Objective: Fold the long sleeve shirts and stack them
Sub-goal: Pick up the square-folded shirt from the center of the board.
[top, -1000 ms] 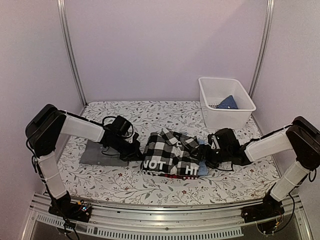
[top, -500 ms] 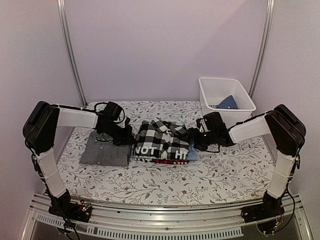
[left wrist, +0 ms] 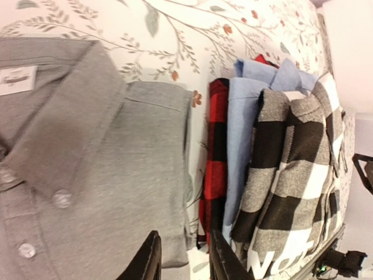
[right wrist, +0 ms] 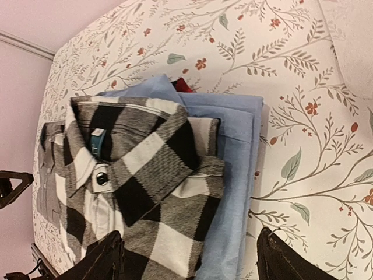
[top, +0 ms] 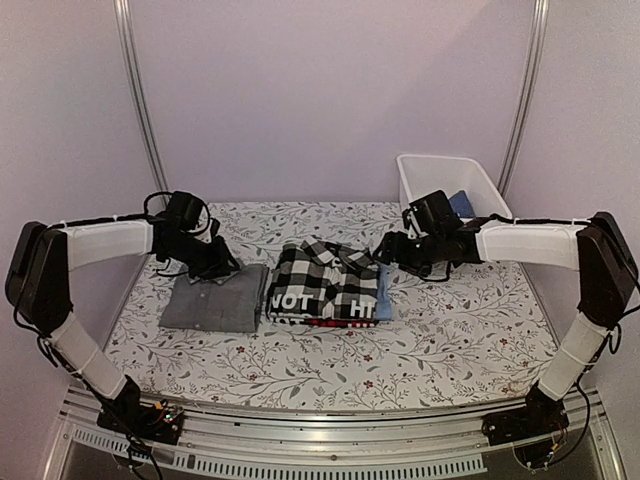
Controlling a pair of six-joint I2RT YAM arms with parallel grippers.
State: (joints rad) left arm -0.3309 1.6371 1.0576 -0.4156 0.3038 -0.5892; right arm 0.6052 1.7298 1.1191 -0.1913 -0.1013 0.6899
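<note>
Mid-tabletop [top: 450, 335], the checked shirt [top: 325, 280] lies folded on top of a red one [left wrist: 215, 175] and the pale blue shirt [top: 385, 297]. The grey shirt [top: 215, 300] is folded just beside them but not yet stacked, so that and the blue cloth [top: 460, 203] in the basket [top: 480, 180] look like what's left. The left pincer [top: 215, 265] hovers at the grey shirt's far edge, narrowly parted and empty, and the right pincer [top: 385, 250] hangs near the checked shirt's right side, spread wide, holding nothing.
</note>
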